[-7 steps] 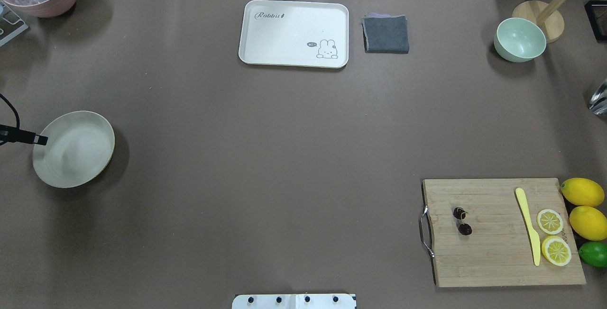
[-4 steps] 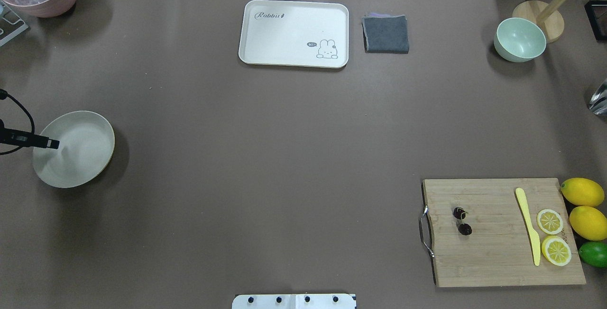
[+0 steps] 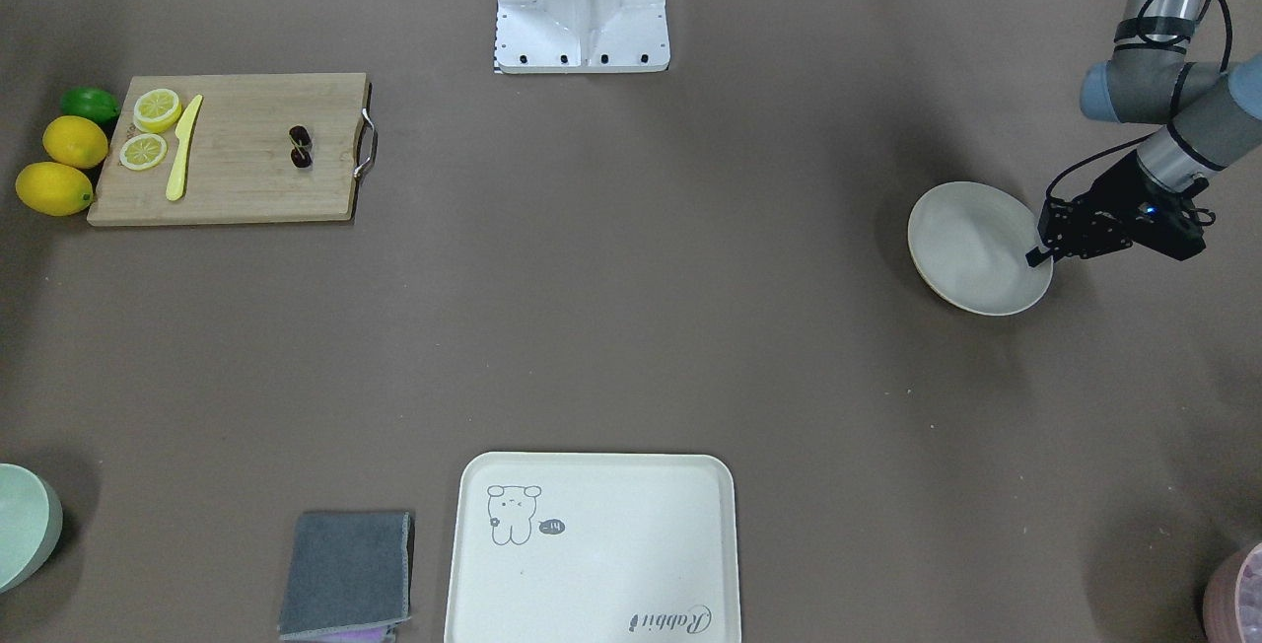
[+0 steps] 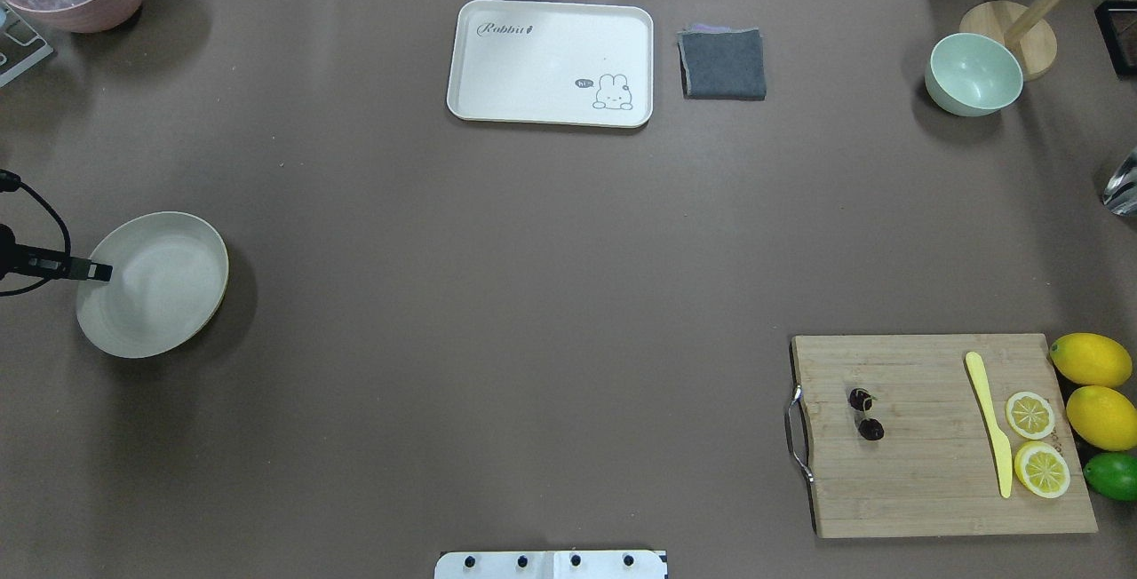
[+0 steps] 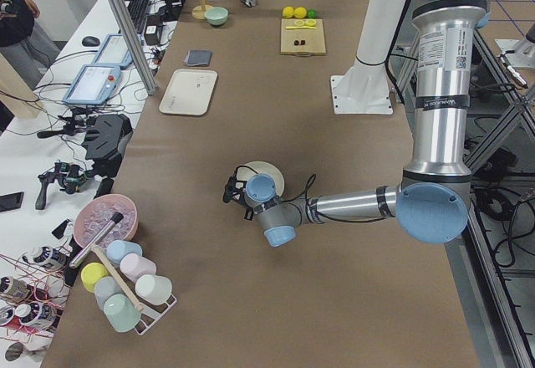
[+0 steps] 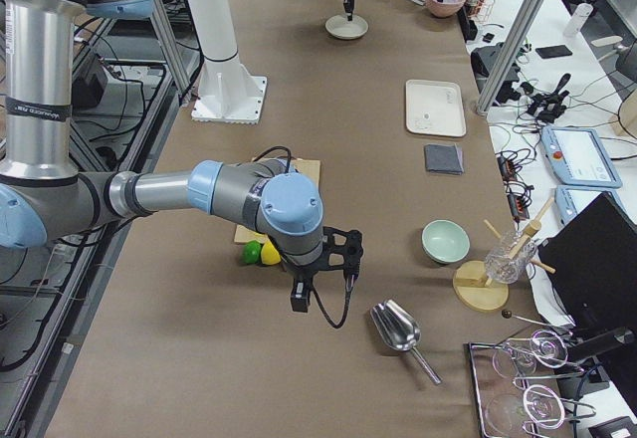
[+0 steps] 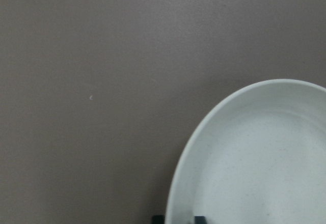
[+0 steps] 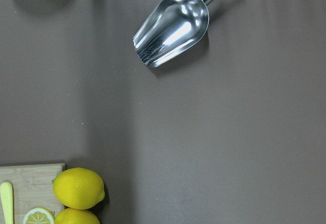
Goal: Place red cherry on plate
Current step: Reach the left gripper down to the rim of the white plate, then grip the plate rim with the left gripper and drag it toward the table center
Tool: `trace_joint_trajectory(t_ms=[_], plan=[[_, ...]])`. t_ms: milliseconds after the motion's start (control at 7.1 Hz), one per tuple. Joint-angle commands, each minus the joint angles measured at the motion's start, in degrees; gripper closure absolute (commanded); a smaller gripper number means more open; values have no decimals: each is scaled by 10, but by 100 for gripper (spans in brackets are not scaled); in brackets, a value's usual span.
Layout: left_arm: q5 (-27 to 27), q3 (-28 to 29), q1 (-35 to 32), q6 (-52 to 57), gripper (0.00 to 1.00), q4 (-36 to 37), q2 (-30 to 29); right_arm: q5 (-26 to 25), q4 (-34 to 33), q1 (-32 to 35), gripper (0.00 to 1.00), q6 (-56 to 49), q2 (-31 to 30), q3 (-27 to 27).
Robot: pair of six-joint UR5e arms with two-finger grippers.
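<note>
The red cherry (image 4: 863, 415), a pair of tiny dark fruits, lies on the left part of the wooden cutting board (image 4: 924, 481) at the table's near right; it also shows in the front-facing view (image 3: 300, 146). The cream plate (image 4: 160, 290) (image 3: 971, 249) sits at the far left. My left gripper (image 4: 102, 273) (image 3: 1035, 253) is at the plate's left rim. In the left wrist view its fingertips (image 7: 158, 218) straddle the rim of the plate (image 7: 254, 158) and are shut on it. My right gripper (image 6: 299, 304) hovers beyond the lemons, far from the cherry; whether it is open or shut I cannot tell.
On the board lie a yellow knife (image 4: 989, 424) and two lemon slices (image 4: 1030, 415); two lemons (image 4: 1091, 360) and a lime (image 4: 1112, 475) sit beside it. At the back stand a rabbit tray (image 4: 551, 46), a grey cloth (image 4: 722, 64) and a green bowl (image 4: 974, 75). A metal scoop (image 8: 170, 30) lies right of the lemons.
My left gripper slid right onto the plate's rim, then the plate shifted a little to the right. The cherry and the board have not moved.
</note>
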Motion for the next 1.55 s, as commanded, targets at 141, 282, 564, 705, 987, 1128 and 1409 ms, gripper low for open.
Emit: trace_joint_trajectory(t_ms=[141,282,564,705,987,1128,1409], plan=[[-90,-10,-36,-4,100,18,-4,0,0,1,0,0,-12,12],[-148,-33,-71,-5,100,80,-16,0,0,1,0,0,-12,14],[-181,-177,-102,-6,100,283,-29,1,-1,1,0,1,-20,25],[-177,-255,-100,-8,100,406,-57,0,-2,5,0,1,-24,32],[-126,-293,-58,-90,100,512,-169,0,-5,11,0,1,-43,52],[-77,-294,0,-159,100,512,-207,0,-5,13,0,0,-47,55],[29,-293,109,-239,100,511,-242,0,-5,14,0,0,-48,54]])
